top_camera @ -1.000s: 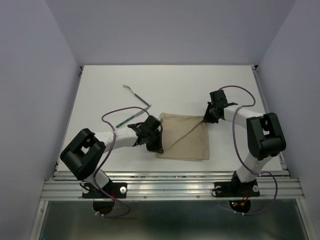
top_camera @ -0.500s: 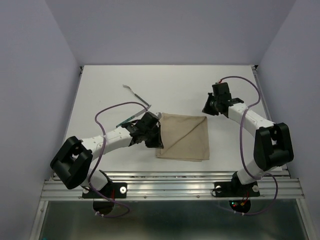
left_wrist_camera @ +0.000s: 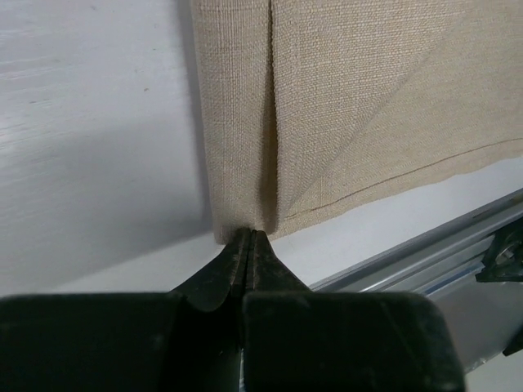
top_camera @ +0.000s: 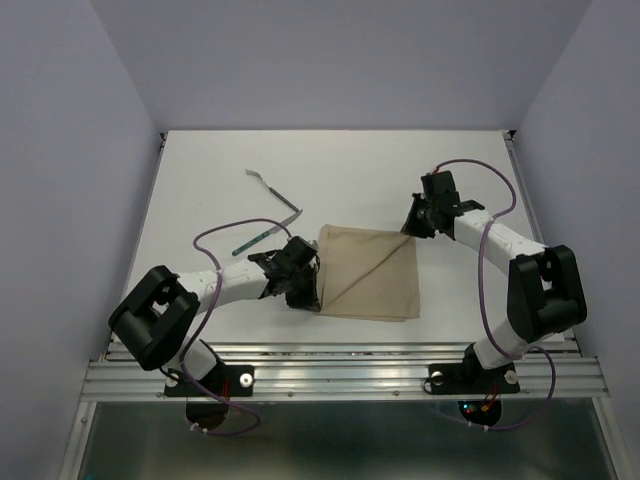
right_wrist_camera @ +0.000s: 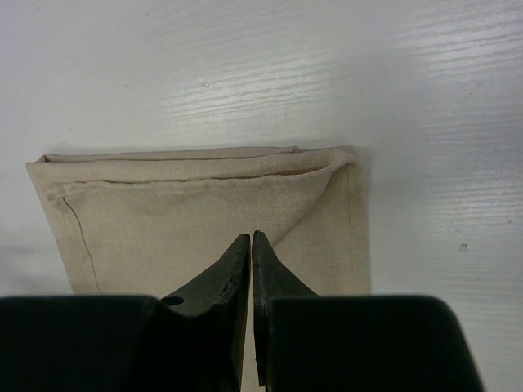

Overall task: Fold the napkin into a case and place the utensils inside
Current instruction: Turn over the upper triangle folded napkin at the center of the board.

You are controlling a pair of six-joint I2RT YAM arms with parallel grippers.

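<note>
Utensils (top_camera: 272, 190) lie on the table (top_camera: 200, 160), far-left of the cloth and well apart from it; the 2nd piece (top_camera: 255, 237) sits nearer the L arm. Neither touched.

L gripper (left_wrist_camera: 249, 238): was already low by the napkin's left edge 0.5 s ago, still low at the near-left corner. Jaws pressed together, tips touching the cloth edge; can't tell if any cloth is pinched.

Napkin (top_camera: 372, 275): lies flat, folded, diag flap on top, approx same spot as before.

R gripper (right_wrist_camera: 250, 238): was on the far-right corner 1 s ago, backed off, now hovers over that end. Jaws closed, holding nothing.

Read: fold laid down and corner released. Case looks not yet finished, utensils not yet in.
</note>
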